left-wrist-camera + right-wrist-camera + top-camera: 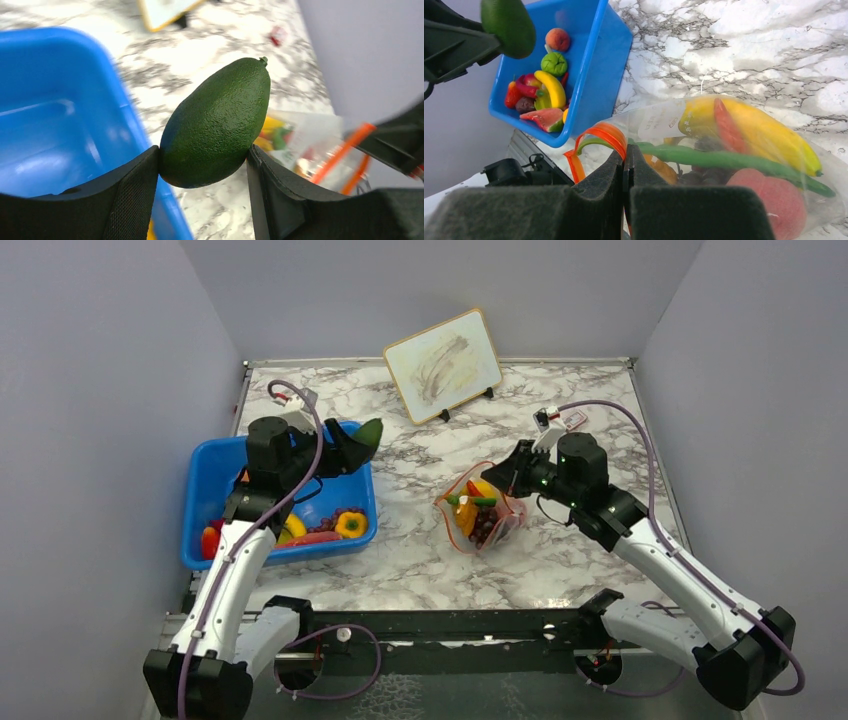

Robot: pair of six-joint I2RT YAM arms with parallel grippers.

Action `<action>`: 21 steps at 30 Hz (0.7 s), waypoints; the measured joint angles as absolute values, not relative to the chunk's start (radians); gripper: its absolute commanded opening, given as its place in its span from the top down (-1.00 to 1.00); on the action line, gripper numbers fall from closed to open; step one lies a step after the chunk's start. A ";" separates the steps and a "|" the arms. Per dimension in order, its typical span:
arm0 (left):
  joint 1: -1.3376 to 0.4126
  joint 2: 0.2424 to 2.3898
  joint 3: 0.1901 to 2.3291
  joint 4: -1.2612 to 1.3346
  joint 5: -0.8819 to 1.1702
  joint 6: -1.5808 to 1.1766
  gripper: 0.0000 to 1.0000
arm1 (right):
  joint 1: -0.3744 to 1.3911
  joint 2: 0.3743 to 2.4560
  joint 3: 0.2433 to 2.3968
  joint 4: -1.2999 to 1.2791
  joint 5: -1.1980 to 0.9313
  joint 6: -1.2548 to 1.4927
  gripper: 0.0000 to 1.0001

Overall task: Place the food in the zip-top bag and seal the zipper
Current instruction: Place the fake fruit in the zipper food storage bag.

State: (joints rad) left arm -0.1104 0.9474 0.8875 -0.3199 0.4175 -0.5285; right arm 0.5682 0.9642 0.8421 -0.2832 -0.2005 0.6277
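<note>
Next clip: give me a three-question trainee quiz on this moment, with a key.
1. True or false: the left gripper holds a dark green avocado-shaped plastic toy.
2. The right gripper is shut on: A) a yellow toy banana; B) the orange-red zipper strip at the mouth of the clear floppy plastic zip-top bag; C) the table's edge.
3. Short answer: where do the toy foods not yet bagged, apart from the held one, lie?
Key: 1 true; 2 B; 3 in the rigid blue plastic bin.
</note>
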 measured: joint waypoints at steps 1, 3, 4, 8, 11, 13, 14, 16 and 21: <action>-0.134 0.942 0.888 -0.296 0.441 -0.528 0.28 | 0.568 0.967 0.842 -0.282 -0.202 0.629 0.99; -0.192 0.935 0.888 -0.245 0.484 -0.527 0.29 | 0.568 0.975 0.842 -0.277 -0.205 0.633 0.98; -0.223 0.935 0.888 -0.222 0.499 -0.524 0.29 | 0.568 0.979 0.842 -0.275 -0.207 0.633 0.99; -0.350 0.937 0.888 -0.154 0.538 -0.504 0.29 | 0.568 0.991 0.846 -0.272 -0.212 0.635 0.99; -0.440 0.943 0.888 -0.114 0.555 -0.477 0.29 | 0.568 0.991 0.849 -0.269 -0.212 0.635 0.99; -0.495 0.951 0.888 -0.096 0.562 -0.456 0.29 | 0.568 0.991 0.850 -0.268 -0.212 0.635 0.99; -0.523 0.958 0.888 -0.085 0.561 -0.443 0.28 | 0.568 0.991 0.850 -0.268 -0.212 0.635 0.98; -0.585 0.971 0.886 -0.066 0.562 -0.409 0.27 | 0.568 0.991 0.850 -0.268 -0.212 0.635 0.99; -0.704 1.005 0.867 -0.019 0.560 -0.345 0.26 | 0.568 0.991 0.850 -0.268 -0.212 0.635 0.99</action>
State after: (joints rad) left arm -0.7036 1.0046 0.8665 -0.0185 0.5598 -0.3454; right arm 0.5682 0.9913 0.8497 -0.2684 -0.2119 0.6350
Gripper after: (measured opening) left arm 0.606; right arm 0.013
